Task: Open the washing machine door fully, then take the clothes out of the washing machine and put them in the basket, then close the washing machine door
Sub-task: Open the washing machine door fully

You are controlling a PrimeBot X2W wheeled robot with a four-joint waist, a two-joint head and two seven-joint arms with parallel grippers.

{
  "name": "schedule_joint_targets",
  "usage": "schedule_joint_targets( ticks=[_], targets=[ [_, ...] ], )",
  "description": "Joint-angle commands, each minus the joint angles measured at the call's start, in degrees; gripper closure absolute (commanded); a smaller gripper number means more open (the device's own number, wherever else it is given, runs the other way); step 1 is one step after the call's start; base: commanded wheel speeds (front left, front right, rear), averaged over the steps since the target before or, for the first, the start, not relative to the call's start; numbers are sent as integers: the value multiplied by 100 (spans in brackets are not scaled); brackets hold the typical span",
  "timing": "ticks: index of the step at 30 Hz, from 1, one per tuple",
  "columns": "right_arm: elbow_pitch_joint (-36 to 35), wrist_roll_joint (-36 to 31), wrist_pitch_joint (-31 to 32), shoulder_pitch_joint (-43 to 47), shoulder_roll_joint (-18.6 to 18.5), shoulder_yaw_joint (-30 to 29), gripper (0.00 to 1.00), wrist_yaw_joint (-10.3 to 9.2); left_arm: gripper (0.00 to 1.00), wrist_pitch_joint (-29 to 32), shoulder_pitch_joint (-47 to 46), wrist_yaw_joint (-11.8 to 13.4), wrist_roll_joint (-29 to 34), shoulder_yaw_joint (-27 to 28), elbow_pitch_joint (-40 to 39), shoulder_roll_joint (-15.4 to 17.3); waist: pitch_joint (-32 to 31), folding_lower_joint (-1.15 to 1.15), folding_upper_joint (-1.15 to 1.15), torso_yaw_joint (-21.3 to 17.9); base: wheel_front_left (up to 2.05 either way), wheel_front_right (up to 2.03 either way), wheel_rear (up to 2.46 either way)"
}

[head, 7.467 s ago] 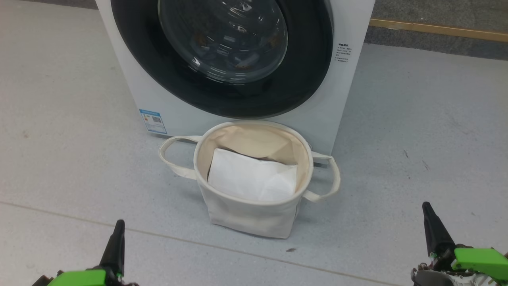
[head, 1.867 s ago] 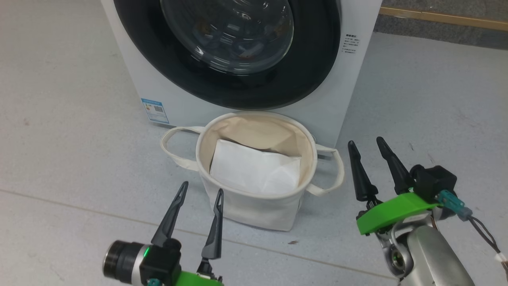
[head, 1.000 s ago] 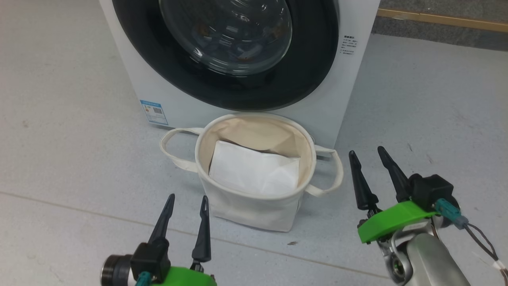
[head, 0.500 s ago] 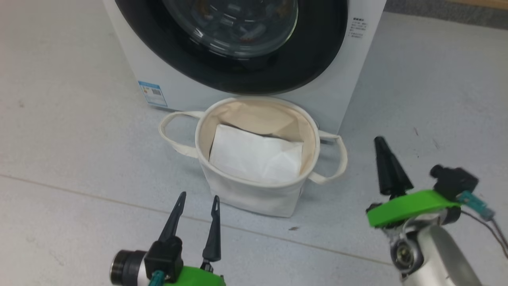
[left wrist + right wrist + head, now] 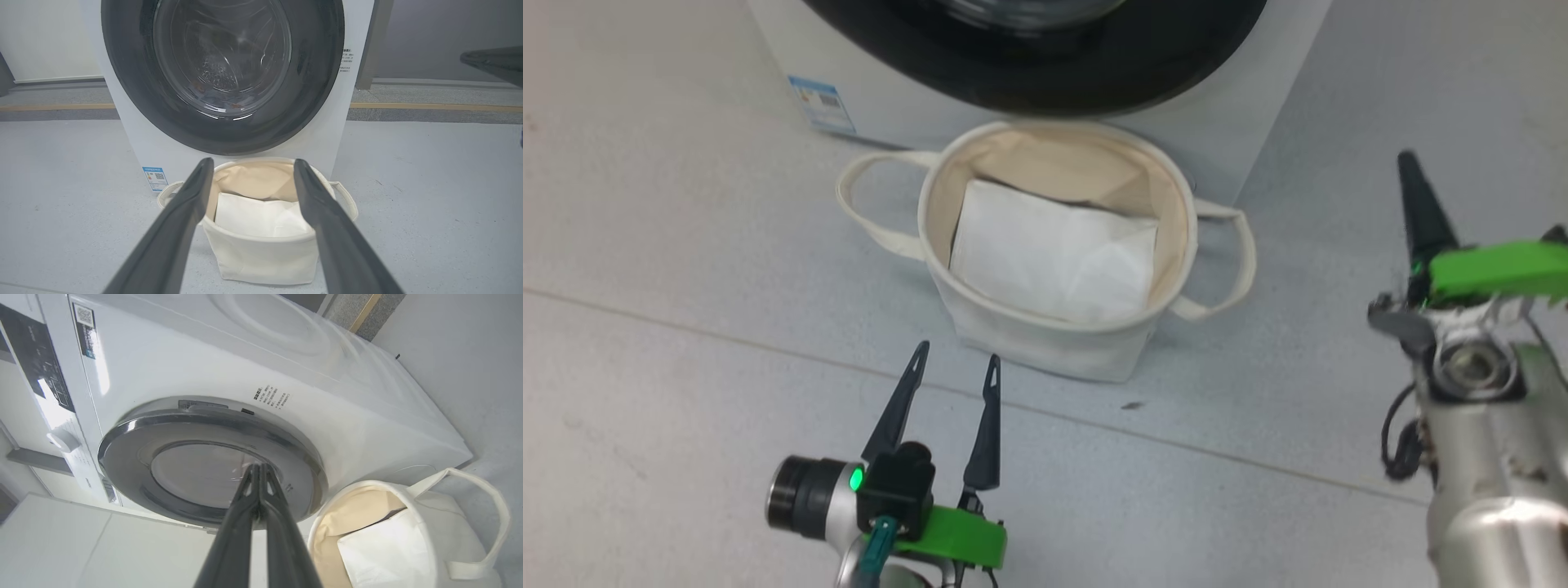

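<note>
The washing machine (image 5: pixel 135 134) stands white and boxy, and its door (image 5: pixel 222 73), black-rimmed with a glass bowl, lies flat against the front. Of the clothes, a few orange-brown specks (image 5: pixel 233 105) show low behind the glass. The basket (image 5: pixel 1021 339) sits on the floor right before the machine, under the door (image 5: pixel 1045 73). My left gripper (image 5: pixel 957 354) is open and empty, just short of the basket, which shows between its fingers (image 5: pixel 184 212). My right gripper (image 5: pixel 1411 175) is shut on nothing, raised to the right of the basket. In the right wrist view its tips (image 5: pixel 257 467) point at the door (image 5: pixel 184 428).
A flat white folded sheet (image 5: pixel 1054 253) lies in the basket. A blue-white label (image 5: pixel 821 102) marks the machine's lower left front. A knob (image 5: pixel 63 441) sits on the control panel. A yellow strip (image 5: pixel 429 107) crosses the floor behind; open grey floor lies on both sides.
My right gripper has shut its fingers and moved to the right. The head view has tilted down, so the machine and basket sit higher in it. The left gripper stays open.
</note>
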Motion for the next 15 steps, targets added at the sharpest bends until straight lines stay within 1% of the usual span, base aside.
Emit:
schedule_joint_targets(
  ticks=[1,5,7,11,12,15],
  targets=[
    [-30,310,240,-512,-6,-56,100,2,0,-69,-252,51,42,107,-146,-25,263,0,0,24,0,0,0],
    [421,1065,985,-1213,-110,-398,100,2,0,-69,-442,82,24,-1,-128,-51,613,0,0,61,0,0,0],
    [733,1532,1506,-1541,-152,-558,100,2,0,-69,-530,102,-17,-59,-121,-63,763,0,0,88,0,0,0],
    [1417,2143,2320,-2235,-401,-799,100,2,0,-69,-698,156,-78,-204,-72,-78,1030,0,0,149,0,0,0],
    [1724,2336,2562,-2590,-552,-901,100,2,0,-69,-784,184,-112,-282,-41,-82,1156,0,0,192,0,0,0],
    [2065,2472,2780,-3032,-780,-979,100,2,0,-69,-910,242,-181,-398,-8,-85,1307,0,0,272,0,0,0]
  ],
)
